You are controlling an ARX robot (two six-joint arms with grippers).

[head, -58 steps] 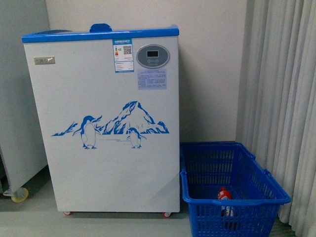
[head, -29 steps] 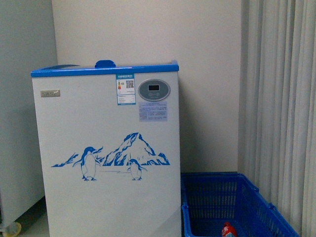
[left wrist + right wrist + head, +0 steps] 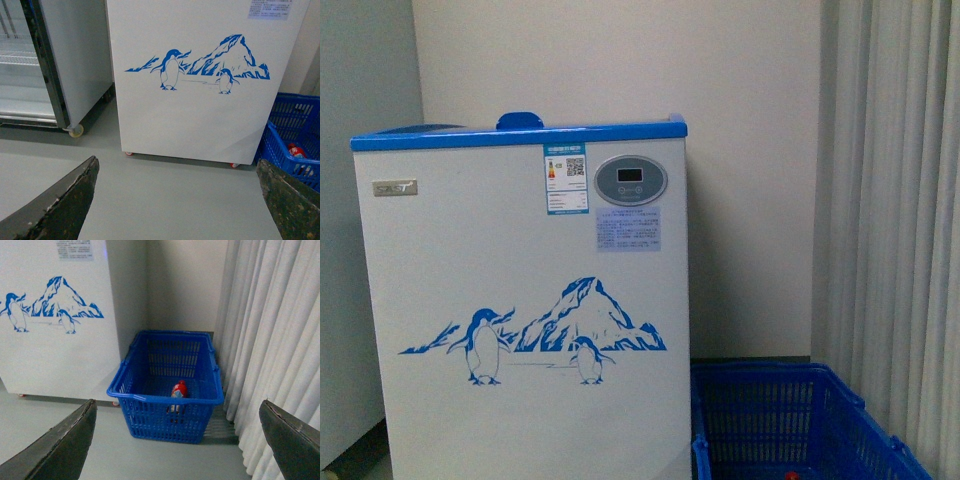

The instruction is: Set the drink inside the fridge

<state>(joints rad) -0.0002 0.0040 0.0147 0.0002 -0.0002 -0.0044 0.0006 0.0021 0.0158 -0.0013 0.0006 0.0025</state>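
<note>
Drink half hidden behind basket mesh; fridge base cut off.

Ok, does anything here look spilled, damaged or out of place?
Nothing stands out. The drink sits in the basket beside the fridge, with no spill or damage visible.

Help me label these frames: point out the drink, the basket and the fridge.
drink (image 3: 178,389), right wrist view, red label.
basket (image 3: 150,397), right wrist view, front rim.
fridge (image 3: 520,260), front view, white front panel.
</note>
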